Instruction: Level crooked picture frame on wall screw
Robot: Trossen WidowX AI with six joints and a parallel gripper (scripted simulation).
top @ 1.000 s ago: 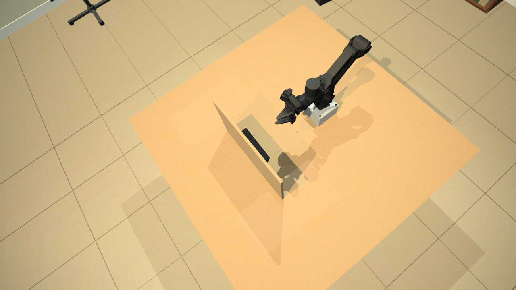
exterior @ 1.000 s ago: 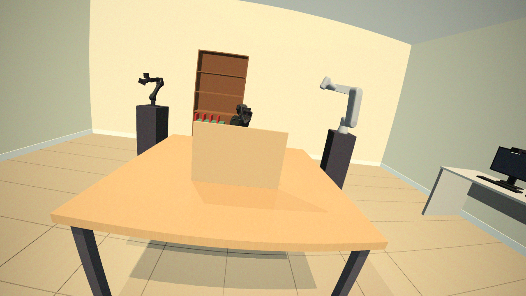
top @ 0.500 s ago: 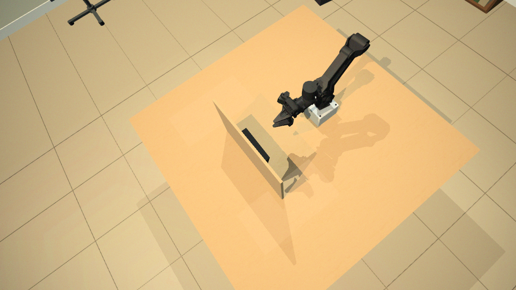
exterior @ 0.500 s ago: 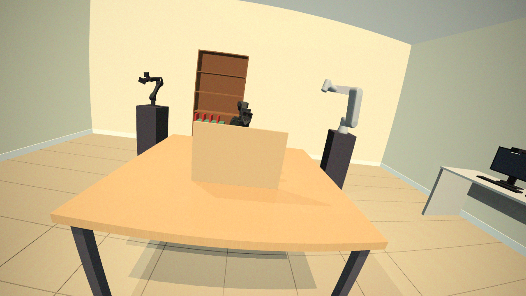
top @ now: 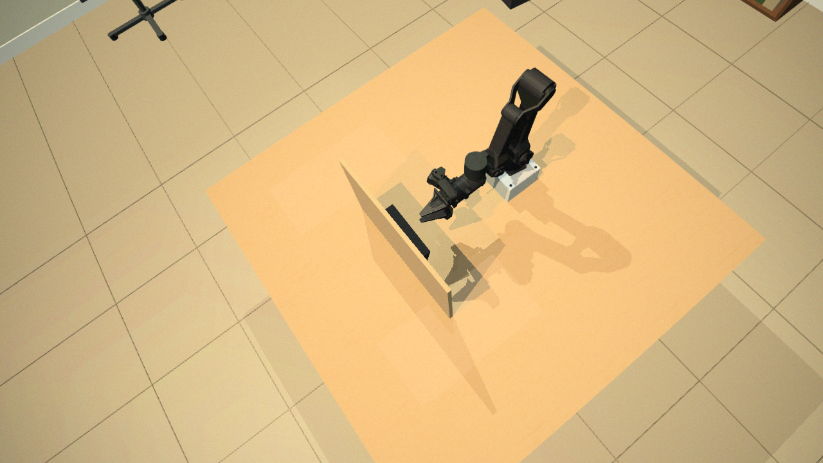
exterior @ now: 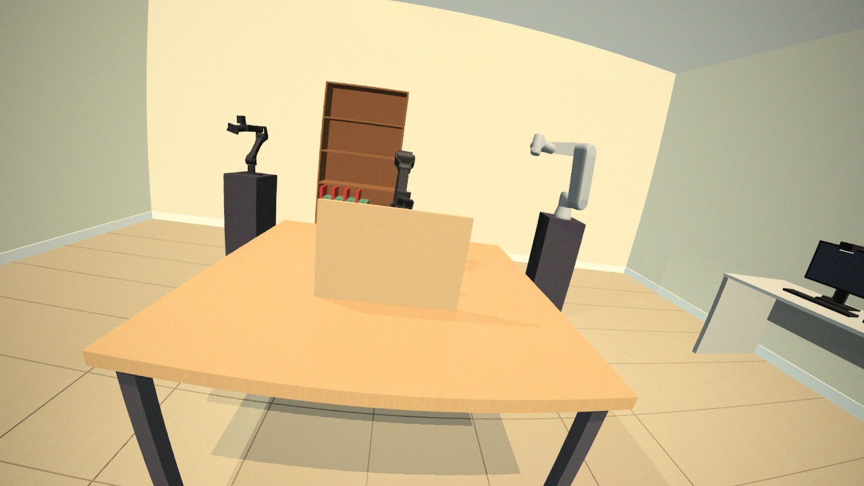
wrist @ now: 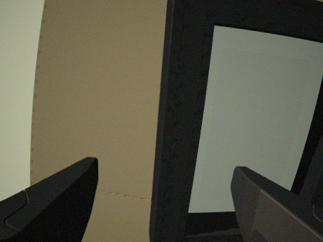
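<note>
Gripper (top: 422,218) (wrist: 166,173): fingers parted, nothing between them; tips short of the work. Black picture frame (top: 407,230) (wrist: 182,101) lies just ahead, on the near face of the upright wooden panel (top: 402,247) (exterior: 392,254) (wrist: 101,84). Its long axis runs along the panel. In the wrist view one side bar falls between the two finger lines, so a straight advance should probably straddle it. High side: cannot tell. Arm (top: 509,135) (exterior: 403,175): elbow raised and back, forearm folded forward, wrist reaching panelward over the tabletop (top: 604,190) (exterior: 241,314). Judged step: approach, before gripping and lifting.
</note>
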